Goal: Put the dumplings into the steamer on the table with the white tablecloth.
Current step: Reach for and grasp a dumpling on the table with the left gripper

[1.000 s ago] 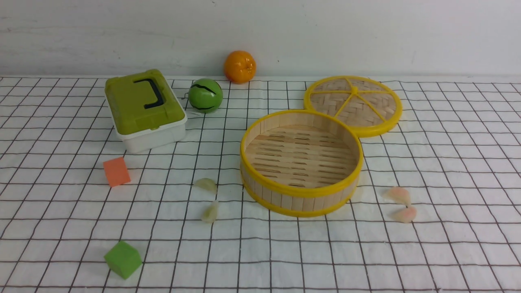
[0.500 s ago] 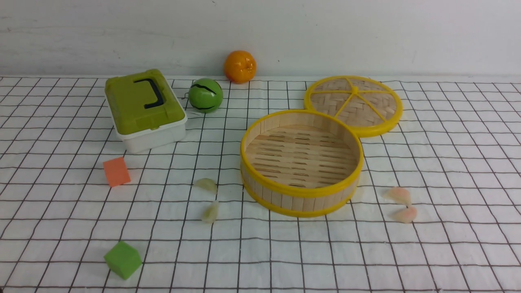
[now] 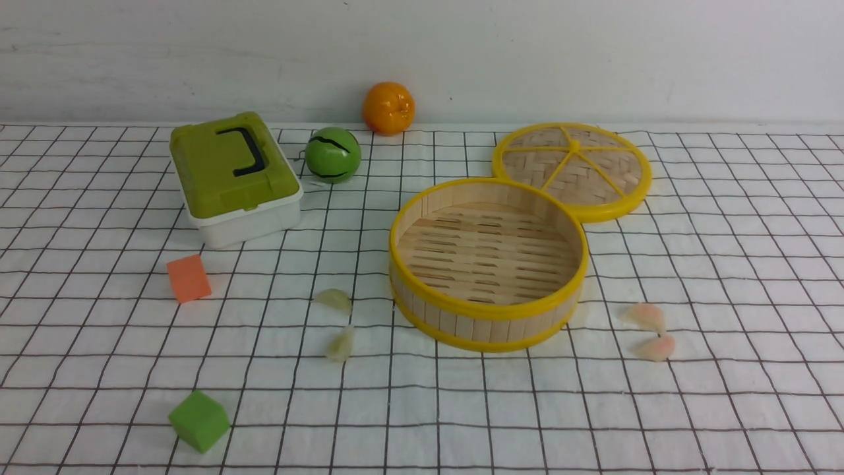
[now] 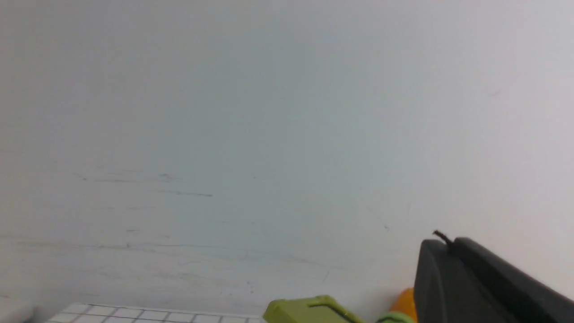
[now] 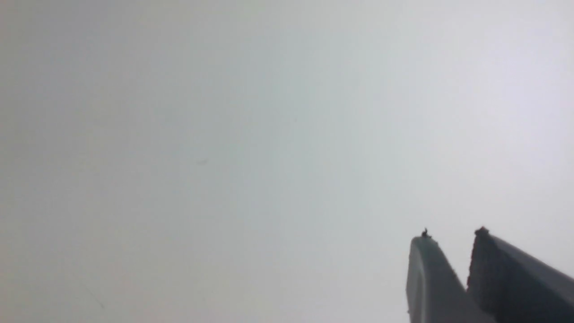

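Reaching for the lower yellow-green dumpling (image 3: 341, 344) first, I would come straight down, pinch softly across its middle, and clear the steamer (image 3: 488, 326) rim before letting go. I count four dumplings on the table (image 3: 725, 409): two yellow-green left of centre in the front view and two pink dumplings (image 3: 646, 316) at lower right, with one empty steamer between and one lid (image 3: 572, 165) behind. My right hand (image 5: 453, 234) shows its fingers partly open, empty. My left hand (image 4: 448, 244) is shut, empty.

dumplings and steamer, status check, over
Left claw shut, right claw part open, both empty. Yellow-green dumplings left of steamer, pink dumplings right, all on tablecloth. Steamer empty, lid off, nothing blocking.
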`<state>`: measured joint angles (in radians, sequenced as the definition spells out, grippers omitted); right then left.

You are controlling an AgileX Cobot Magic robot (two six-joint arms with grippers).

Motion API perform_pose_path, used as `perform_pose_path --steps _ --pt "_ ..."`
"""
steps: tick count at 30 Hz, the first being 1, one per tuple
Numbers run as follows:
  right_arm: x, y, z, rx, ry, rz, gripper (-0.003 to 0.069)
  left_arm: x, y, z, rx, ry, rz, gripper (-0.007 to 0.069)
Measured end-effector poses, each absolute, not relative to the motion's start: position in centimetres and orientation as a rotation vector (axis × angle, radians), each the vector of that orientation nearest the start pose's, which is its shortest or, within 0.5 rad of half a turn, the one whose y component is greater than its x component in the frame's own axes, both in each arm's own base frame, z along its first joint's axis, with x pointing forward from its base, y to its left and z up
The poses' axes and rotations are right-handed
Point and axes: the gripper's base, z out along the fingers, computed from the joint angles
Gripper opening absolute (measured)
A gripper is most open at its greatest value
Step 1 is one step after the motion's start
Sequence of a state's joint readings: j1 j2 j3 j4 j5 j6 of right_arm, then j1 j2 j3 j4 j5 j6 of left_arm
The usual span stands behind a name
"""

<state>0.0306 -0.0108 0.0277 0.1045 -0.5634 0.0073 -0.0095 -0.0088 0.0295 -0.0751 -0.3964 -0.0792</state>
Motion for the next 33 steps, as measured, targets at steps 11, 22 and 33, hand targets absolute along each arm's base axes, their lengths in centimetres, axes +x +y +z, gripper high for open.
perform_pose_path --steps 11,22,33 --pt "3.7 0.0 26.5 0.195 0.945 0.414 0.0115 3.3 -0.2 29.0 -0.268 1.015 -0.528 -0.0003" --pt "7.5 -0.3 30.1 0.105 1.641 0.063 -0.0011 11.2 0.6 36.5 -0.398 1.696 -0.235 -0.0012" --pt "12.6 1.1 26.8 -0.018 2.343 0.082 -0.0007 22.4 -6.1 34.2 -0.120 2.369 -0.577 -0.0012"
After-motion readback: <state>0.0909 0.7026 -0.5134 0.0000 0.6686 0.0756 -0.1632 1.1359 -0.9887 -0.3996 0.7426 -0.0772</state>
